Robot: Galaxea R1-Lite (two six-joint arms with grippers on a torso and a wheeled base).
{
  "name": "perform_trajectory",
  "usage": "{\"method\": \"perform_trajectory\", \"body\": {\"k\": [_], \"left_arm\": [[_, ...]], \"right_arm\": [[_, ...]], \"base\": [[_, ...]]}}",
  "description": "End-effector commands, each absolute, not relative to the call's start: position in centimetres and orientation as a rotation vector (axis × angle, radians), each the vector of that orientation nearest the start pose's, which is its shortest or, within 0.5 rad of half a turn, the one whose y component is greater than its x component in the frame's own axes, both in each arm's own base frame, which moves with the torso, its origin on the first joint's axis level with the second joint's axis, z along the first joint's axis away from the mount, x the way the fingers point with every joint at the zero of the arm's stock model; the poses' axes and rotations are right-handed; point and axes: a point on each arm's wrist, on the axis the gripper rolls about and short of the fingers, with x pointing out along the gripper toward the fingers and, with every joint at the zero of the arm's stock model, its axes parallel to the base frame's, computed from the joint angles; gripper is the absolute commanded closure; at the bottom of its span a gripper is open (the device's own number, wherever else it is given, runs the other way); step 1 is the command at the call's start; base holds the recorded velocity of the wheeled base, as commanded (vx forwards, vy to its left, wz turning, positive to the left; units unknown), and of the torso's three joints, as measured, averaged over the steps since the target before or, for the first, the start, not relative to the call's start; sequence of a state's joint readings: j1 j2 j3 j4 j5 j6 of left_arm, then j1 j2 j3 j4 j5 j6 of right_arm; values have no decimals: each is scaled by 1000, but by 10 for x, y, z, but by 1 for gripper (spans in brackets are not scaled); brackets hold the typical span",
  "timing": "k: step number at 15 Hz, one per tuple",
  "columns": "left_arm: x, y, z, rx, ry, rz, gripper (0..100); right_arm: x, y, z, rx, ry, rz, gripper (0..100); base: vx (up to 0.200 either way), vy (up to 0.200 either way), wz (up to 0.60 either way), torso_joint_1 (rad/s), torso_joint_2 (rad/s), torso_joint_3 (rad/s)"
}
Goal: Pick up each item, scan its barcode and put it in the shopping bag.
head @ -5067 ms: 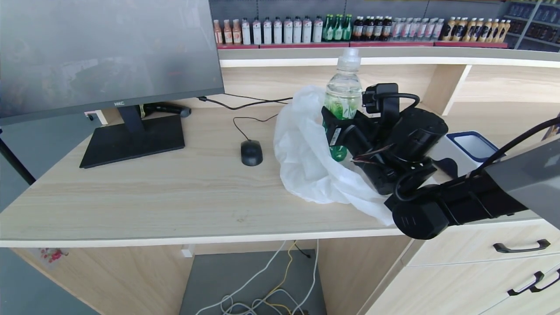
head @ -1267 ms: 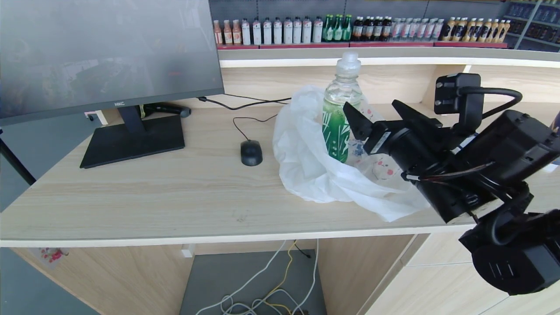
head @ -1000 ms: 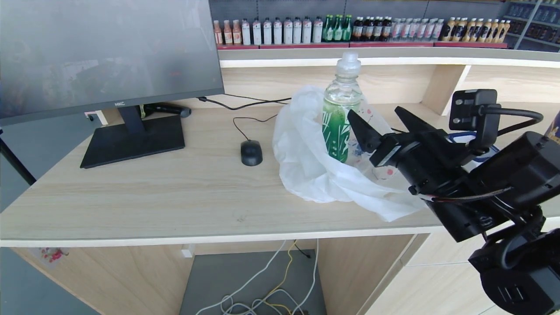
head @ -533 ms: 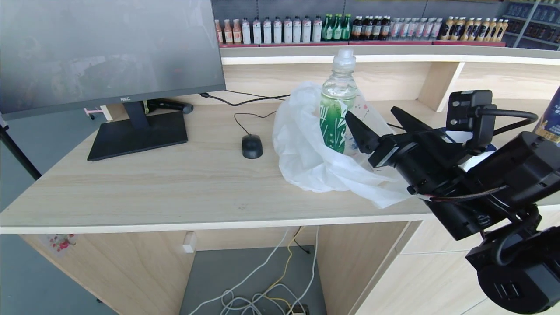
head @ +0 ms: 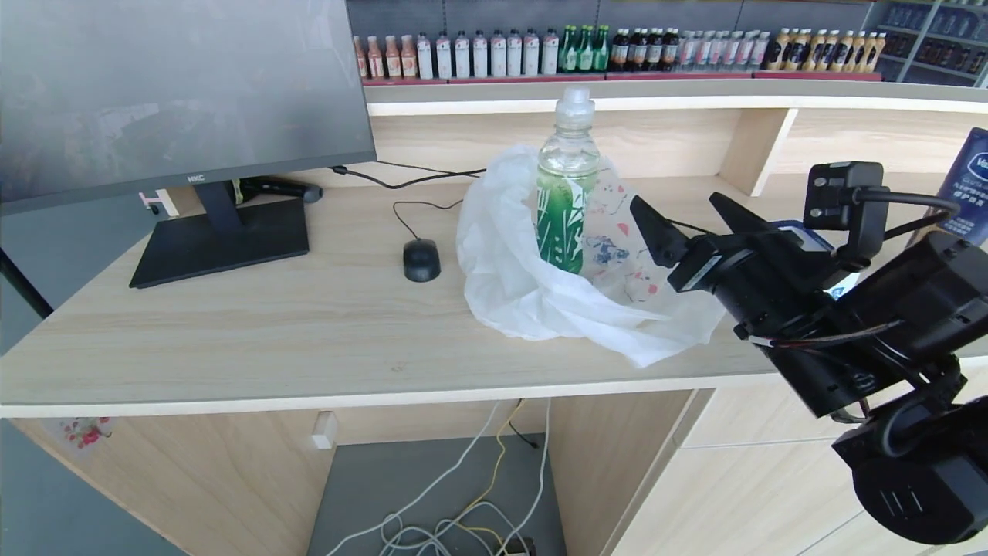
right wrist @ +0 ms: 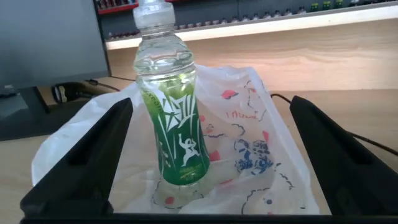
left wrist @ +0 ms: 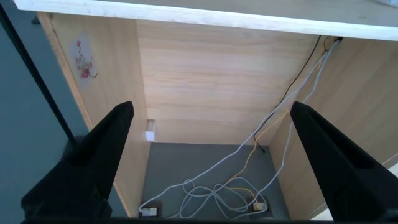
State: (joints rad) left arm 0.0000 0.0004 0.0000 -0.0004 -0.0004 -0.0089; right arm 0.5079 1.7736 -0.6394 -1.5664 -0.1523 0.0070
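Note:
A clear bottle [head: 567, 201] with a green label and a white cap stands upright inside the white shopping bag [head: 517, 286] on the wooden counter [head: 309, 324]. My right gripper [head: 678, 205] hovers just right of the bag, open and empty, its fingers pointing at the bag. In the right wrist view the bottle [right wrist: 177, 130] stands a short way ahead in the printed bag [right wrist: 255, 155]. My left gripper [left wrist: 211, 109] is open and empty below the counter top, facing the wooden panel under the desk.
A monitor [head: 177, 85] stands at the back left, with a black handheld scanner [head: 278, 188] behind its base. A mouse [head: 421, 260] lies left of the bag. A blue package [head: 969, 185] stands far right. Cables [left wrist: 236, 180] lie on the floor under the desk.
My right gripper has let go of the bottle, which now stands in the bag, and has drawn back to the right, open. The head view has shifted a little.

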Motion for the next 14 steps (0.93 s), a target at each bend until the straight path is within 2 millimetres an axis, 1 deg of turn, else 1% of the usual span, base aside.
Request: {"method": "perform_trajectory", "body": {"k": [1,3,5,6,12,14], "left_arm": [[-23,0,75,-9,0,0,0],[-23,0,75,-11,0,-2,0],[-23,0,75,-9,0,0,0],[-23,0,75,-11,0,0,0],[-23,0,75,-11,0,0,0],[-23,0,75,-11,0,0,0]], "right_arm": [[256,136,213,149,-420,346,0],[252,133,215,151,-425,344,0],[243,130,220,156,-438,348,0],[238,127,219,152,-431,348,0],[235,125,222,158,-443,350,0],[231,123,219,152,-427,350,0]], "base": [[0,-200,0,7,17,2],[0,-200,0,-2,2,2],[0,-200,0,2,10,2],[0,-200,0,17,-7,7],[0,-200,0,5,0,1],[0,-200,0,7,2,7]]}}
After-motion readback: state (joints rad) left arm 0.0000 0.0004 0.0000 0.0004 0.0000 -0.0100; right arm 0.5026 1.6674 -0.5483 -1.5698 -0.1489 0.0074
